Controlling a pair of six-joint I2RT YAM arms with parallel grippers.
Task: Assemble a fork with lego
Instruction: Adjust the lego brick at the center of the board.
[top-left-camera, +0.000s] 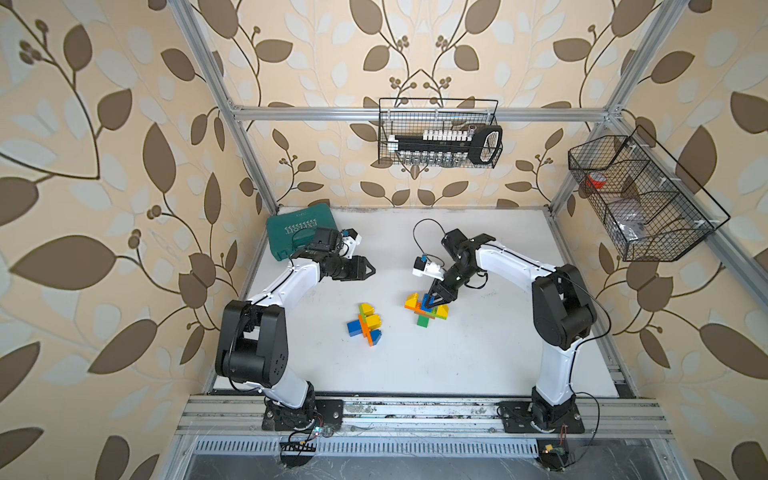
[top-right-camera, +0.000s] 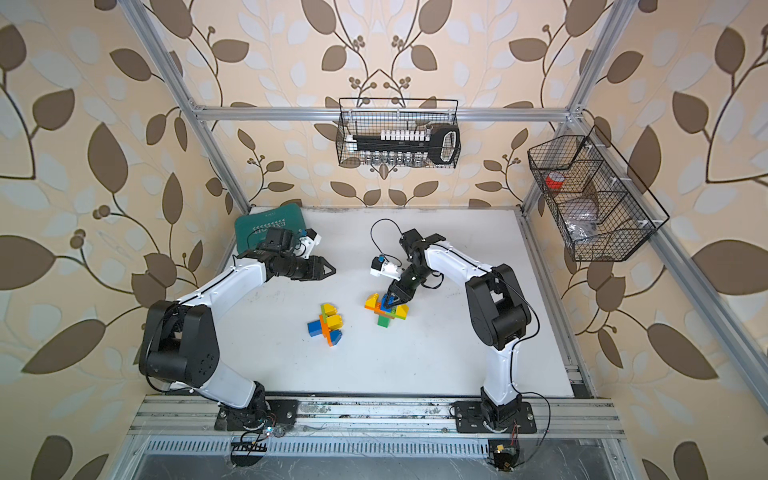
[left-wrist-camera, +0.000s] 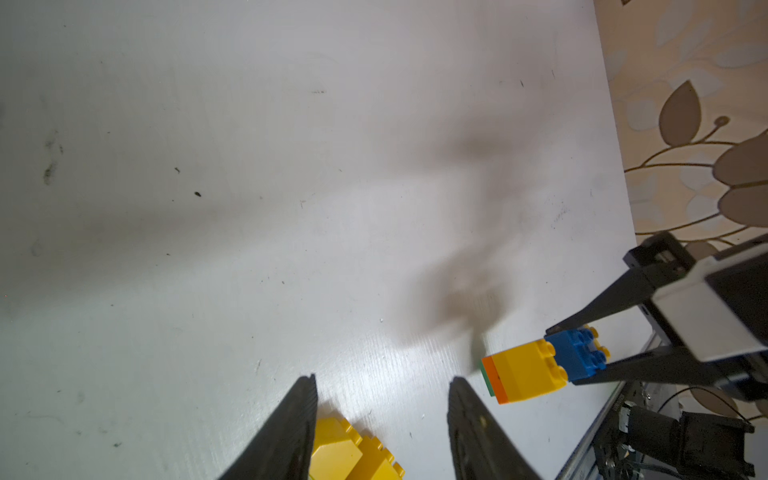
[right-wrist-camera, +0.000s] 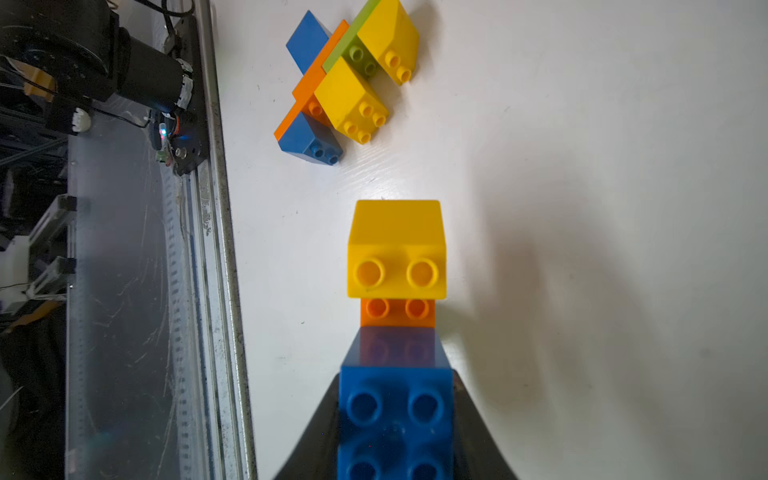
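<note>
Two lego builds lie on the white table (top-left-camera: 478, 353). The left lego build (top-left-camera: 365, 324) joins blue, orange, green and yellow bricks in a cross and lies free; the right wrist view shows it too (right-wrist-camera: 349, 83). The right lego build (top-left-camera: 426, 309) has yellow, orange and green bricks with a blue brick (right-wrist-camera: 395, 415) on top. My right gripper (top-left-camera: 432, 300) points down and is shut on that blue brick (left-wrist-camera: 575, 353). My left gripper (top-left-camera: 372, 270) hovers to the left and further back, open and holding nothing (left-wrist-camera: 382, 380), with yellow bricks (left-wrist-camera: 349, 453) below it.
A teal tool case (top-left-camera: 297, 230) lies at the back left corner behind the left arm. Two wire baskets hang on the walls, one at the back (top-left-camera: 440, 133) and one at the right (top-left-camera: 640, 203). A metal rail (top-left-camera: 415, 409) runs along the front edge.
</note>
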